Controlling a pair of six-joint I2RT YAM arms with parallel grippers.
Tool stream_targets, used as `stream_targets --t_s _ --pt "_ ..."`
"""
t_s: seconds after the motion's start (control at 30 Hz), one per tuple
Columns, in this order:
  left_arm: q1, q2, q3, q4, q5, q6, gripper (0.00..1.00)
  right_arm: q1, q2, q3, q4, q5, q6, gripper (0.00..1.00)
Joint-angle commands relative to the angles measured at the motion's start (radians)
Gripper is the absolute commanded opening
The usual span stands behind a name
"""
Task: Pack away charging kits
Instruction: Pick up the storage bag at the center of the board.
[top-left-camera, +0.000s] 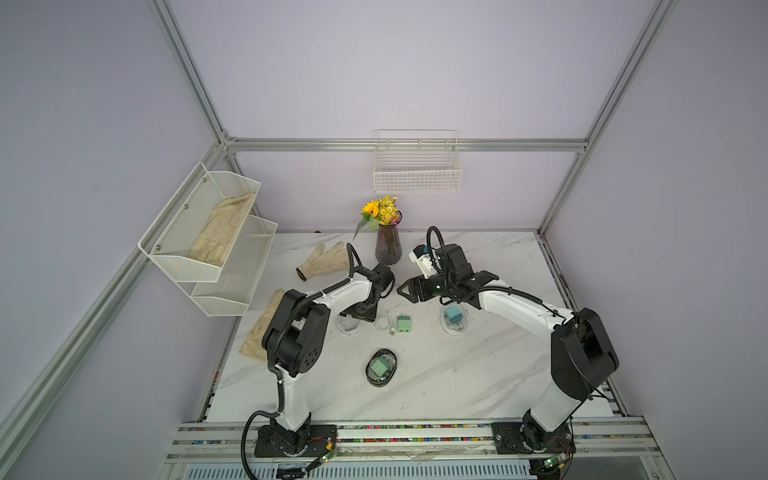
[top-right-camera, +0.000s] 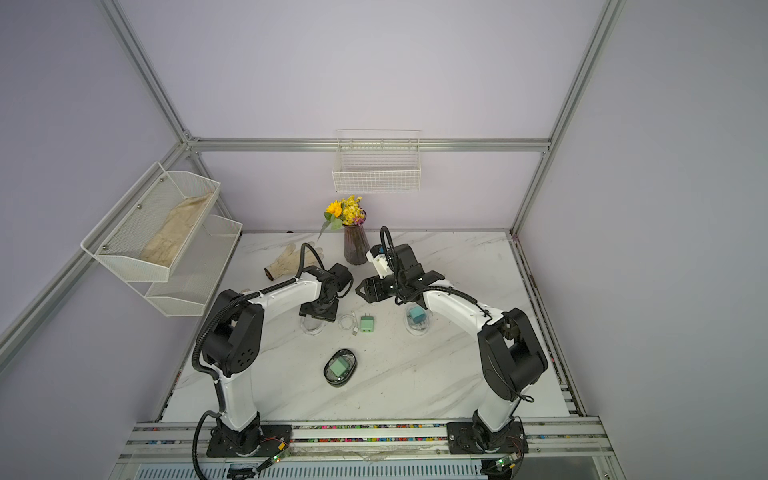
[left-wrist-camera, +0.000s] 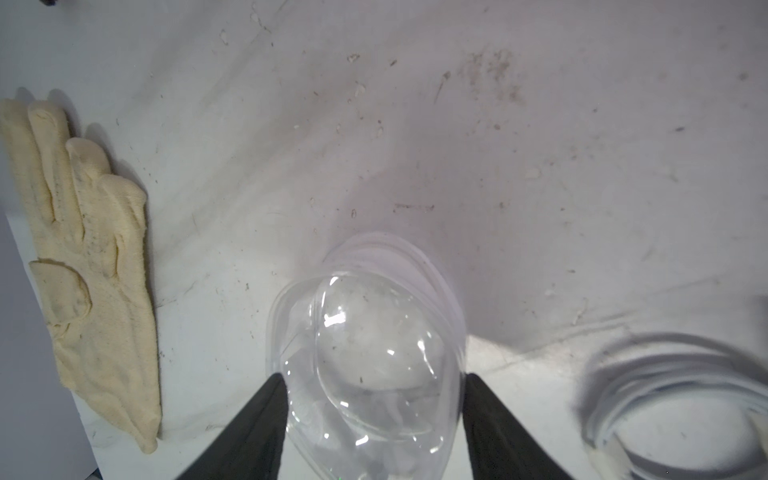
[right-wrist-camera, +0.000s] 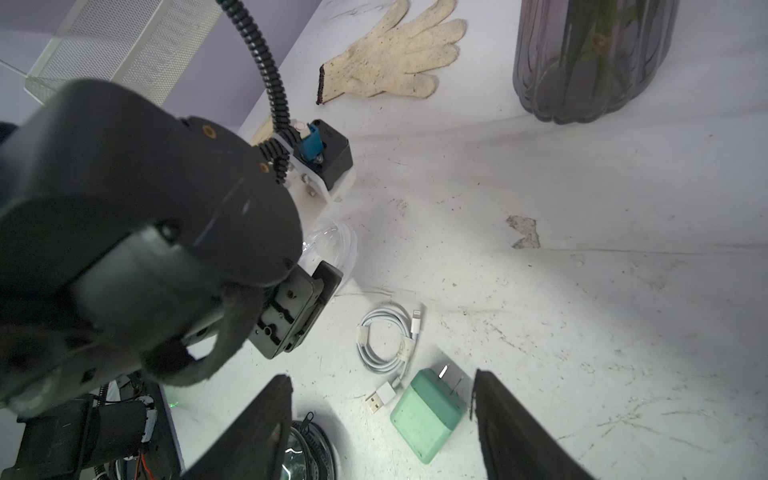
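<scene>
Marble table — gloves, vase, cases, cable, adapter

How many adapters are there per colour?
Mint adapters: 2
Teal adapter: 1
Total: 3

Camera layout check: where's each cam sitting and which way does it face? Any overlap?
Top views: stereo pair high above the front, looking down on the table; left arm and right arm show from their bases.
Left wrist: on the left arm, facing down at the clear case; left hand fingertips show.
Right wrist: on the right arm, angled down toward the robot's left, at mint adapter and white cable; right hand fingertips show.
Shared: both wrist views catch the white cable.
</scene>
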Motion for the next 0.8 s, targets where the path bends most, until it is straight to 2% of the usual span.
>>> stream_targets --t_s 0.0,0.1,0.2,0.3,0.37,0.4,0.57,0.77 --pt "0.023 -0.029 -0.041 0.043 0.035 0.048 0.67 -0.006 0.018 0.04 0.021 -0.007 0.005 0.71" --pt "0.038 -0.032 -0.056 0.059 0.059 0.061 0.67 -0.006 0.02 0.043 0.021 -0.007 0.008 0.71" --pt "0.058 -0.046 -0.082 0.09 0.112 0.078 0.6 -0.006 0.026 0.048 0.021 -0.008 0.009 0.71" --pt "0.08 -0.061 -0.108 0.121 0.165 0.092 0.44 -0.006 0.033 0.059 0.015 -0.011 0.009 0.71" --pt "0.088 -0.072 -0.125 0.138 0.18 0.101 0.28 -0.006 0.036 0.065 0.014 -0.015 0.009 0.71" --pt "0.089 -0.079 -0.131 0.146 0.184 0.105 0.25 -0.006 0.037 0.065 0.014 -0.015 0.01 0.7" --pt "0.101 -0.102 -0.145 0.16 0.235 0.112 0.21 -0.006 0.038 0.072 0.016 -0.022 0.009 0.7" --pt "0.136 -0.138 -0.153 0.186 0.416 0.115 0.13 -0.003 0.043 0.056 0.0 -0.057 0.014 0.68"
